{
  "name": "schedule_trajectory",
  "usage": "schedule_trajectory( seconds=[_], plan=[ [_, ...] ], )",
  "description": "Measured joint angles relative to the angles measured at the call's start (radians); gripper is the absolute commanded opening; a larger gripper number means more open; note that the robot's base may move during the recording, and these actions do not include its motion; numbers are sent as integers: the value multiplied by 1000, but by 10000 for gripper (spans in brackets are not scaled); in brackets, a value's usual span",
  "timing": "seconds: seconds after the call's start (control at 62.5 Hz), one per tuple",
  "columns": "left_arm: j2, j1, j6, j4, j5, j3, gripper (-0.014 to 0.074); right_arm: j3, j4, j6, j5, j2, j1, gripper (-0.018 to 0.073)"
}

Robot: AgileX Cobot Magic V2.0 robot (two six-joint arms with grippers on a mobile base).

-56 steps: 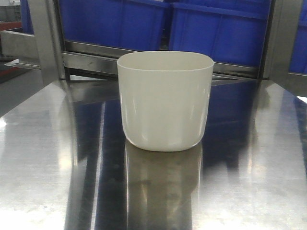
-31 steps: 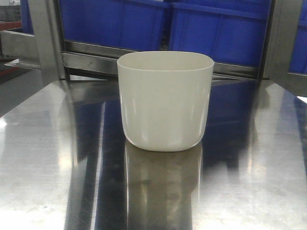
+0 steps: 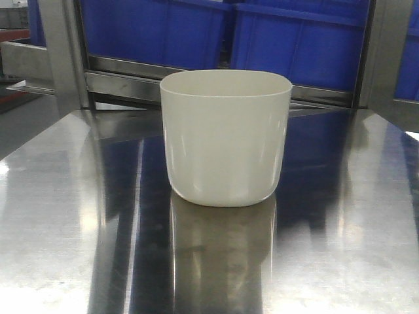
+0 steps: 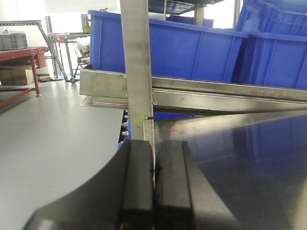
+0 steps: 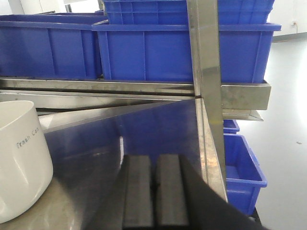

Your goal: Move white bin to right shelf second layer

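At table height, the right gripper (image 5: 154,165) has its black pads pressed together on nothing; the left gripper (image 4: 153,153) is closed and empty too. The white bin (image 5: 19,158) stands upright on the steel table (image 5: 120,143), near the right claw and to its left. It is absent from the left wrist view, so the right arm seems nearer. Its long axis runs left-right. It is a smooth, glossy cream tub with faint grey lettering.

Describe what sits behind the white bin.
Blue crates stand behind a steel shelf bar. The bin hides the bar's middle stretch.
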Motion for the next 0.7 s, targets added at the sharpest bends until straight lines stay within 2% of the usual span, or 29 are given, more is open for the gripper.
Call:
schedule_trajectory(
  seconds=[0.705],
  plan=[
    [0,0,0,0,0,0,85,0,0,0,0,0,0,56]
  ],
)
